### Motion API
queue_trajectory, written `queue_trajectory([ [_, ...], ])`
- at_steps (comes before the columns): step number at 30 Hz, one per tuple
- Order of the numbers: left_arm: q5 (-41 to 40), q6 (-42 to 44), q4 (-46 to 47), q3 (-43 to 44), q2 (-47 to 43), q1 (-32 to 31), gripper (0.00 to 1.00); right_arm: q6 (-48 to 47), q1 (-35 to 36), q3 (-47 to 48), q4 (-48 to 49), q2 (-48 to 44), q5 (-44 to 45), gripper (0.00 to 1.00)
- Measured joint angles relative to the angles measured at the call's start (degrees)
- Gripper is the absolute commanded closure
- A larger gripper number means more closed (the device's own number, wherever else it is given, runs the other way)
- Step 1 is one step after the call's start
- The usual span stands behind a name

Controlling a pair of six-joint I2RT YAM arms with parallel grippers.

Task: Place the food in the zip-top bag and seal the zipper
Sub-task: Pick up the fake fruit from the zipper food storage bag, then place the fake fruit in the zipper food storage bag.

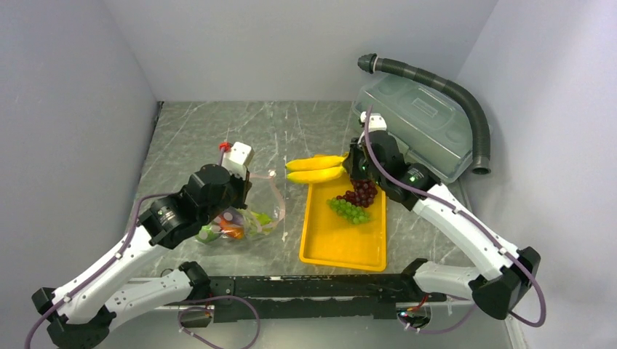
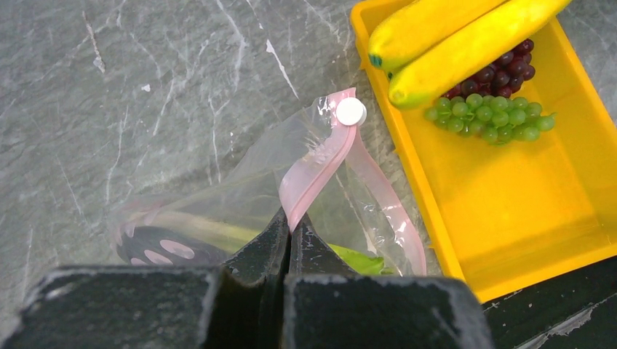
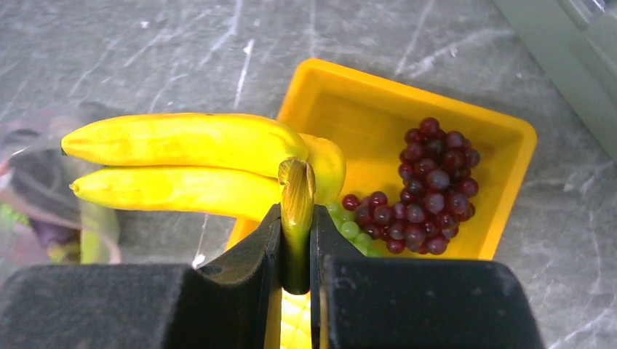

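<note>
Top external: high behind, looking down over the table point(image 1: 218, 131).
Wrist views: close, angled down.
Shared: yellow tray point(image 1: 342, 247), bananas point(image 1: 316, 169).

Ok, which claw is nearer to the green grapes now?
Right. The right claw holds the bananas by the stem just beyond the green grapes, by the tray; the left claw is at the zip-top bag, pinching its zipper.

The bench point(image 1: 204, 138) was grey marble, white veins. Tray point(image 1: 342, 251) was yellow, 3 bananas point(image 1: 316, 169) yellow with brownish-green stem. 1 bunch dark red grapes point(image 1: 364, 190), 1 green grapes point(image 1: 349, 211). Clear bag point(image 2: 218, 189), pale pink zipper point(image 2: 313, 171), white slider point(image 2: 351, 111). Translucent grey-green box point(image 1: 418, 123), dark grey hose point(image 1: 466, 94).
</note>
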Motion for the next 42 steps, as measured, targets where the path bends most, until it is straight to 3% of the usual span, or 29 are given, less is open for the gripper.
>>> queue_trajectory([
  [20, -2.1, -4.1, -2.9, 5.7, 8.0, 0.2, 1.00, -11.3, 18.4, 2.2, 1.1, -9.6, 6.4, 1.00],
  [33, 0.5, -5.8, -6.4, 10.3, 12.7, 0.3, 1.00, -22.5, 33.4, 3.7, 6.5, 1.1, 27.5, 1.00],
  [42, 2.0, -7.0, -9.2, 12.5, 13.8, 0.4, 1.00, -29.7, 40.3, 4.1, 13.3, 4.8, 34.7, 1.00],
])
